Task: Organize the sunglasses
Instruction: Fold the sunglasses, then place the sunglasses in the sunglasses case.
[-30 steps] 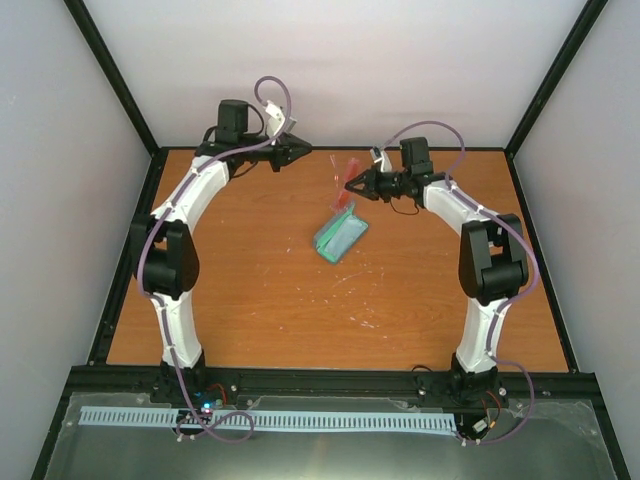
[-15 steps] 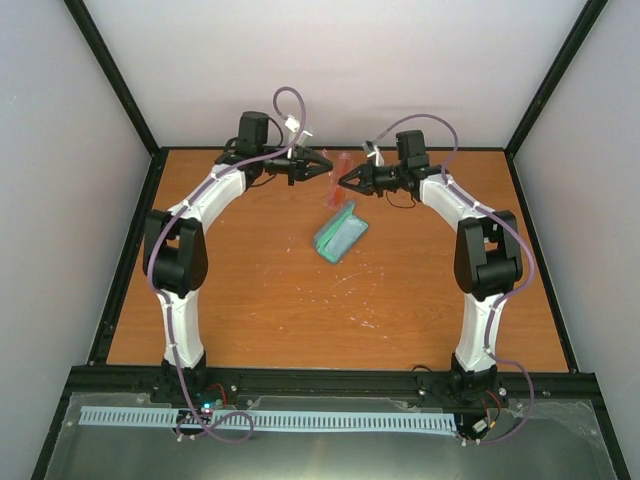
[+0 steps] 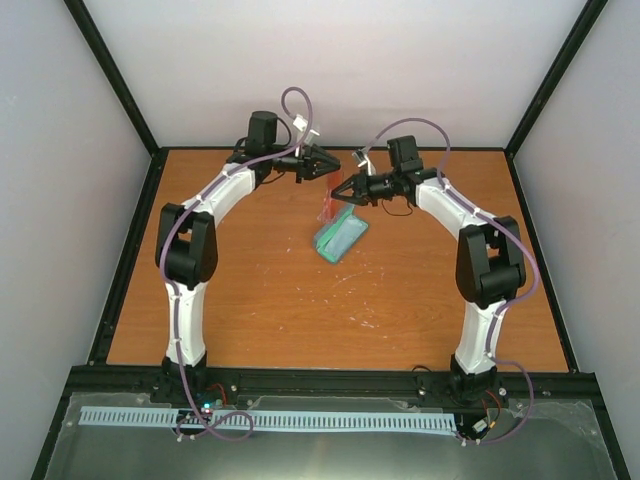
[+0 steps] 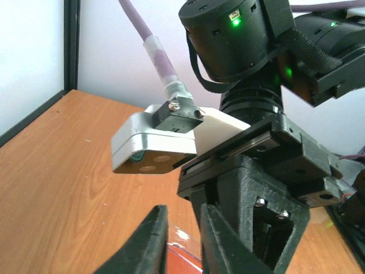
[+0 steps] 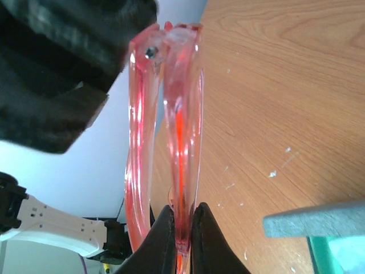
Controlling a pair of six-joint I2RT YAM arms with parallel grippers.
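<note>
The left gripper (image 3: 330, 165) has swung in over the orange wooden table (image 3: 250, 290), fingers a slit apart and empty. The see-through pinkish-red sunglasses (image 3: 327, 206) now are held well above the table and the open grey-blue oblong case (image 3: 341, 236), pinched tight by the right gripper (image 3: 342, 190). A clean placement likely means turning them level along the case's length before release.

White links (image 3: 228, 188) between black joints (image 3: 188, 255); purple cables (image 4: 153, 50); right hand (image 3: 341, 191) black, green lights (image 4: 234, 16) behind it.

No readable text, labels, brands, numbers or signs in any view.
</note>
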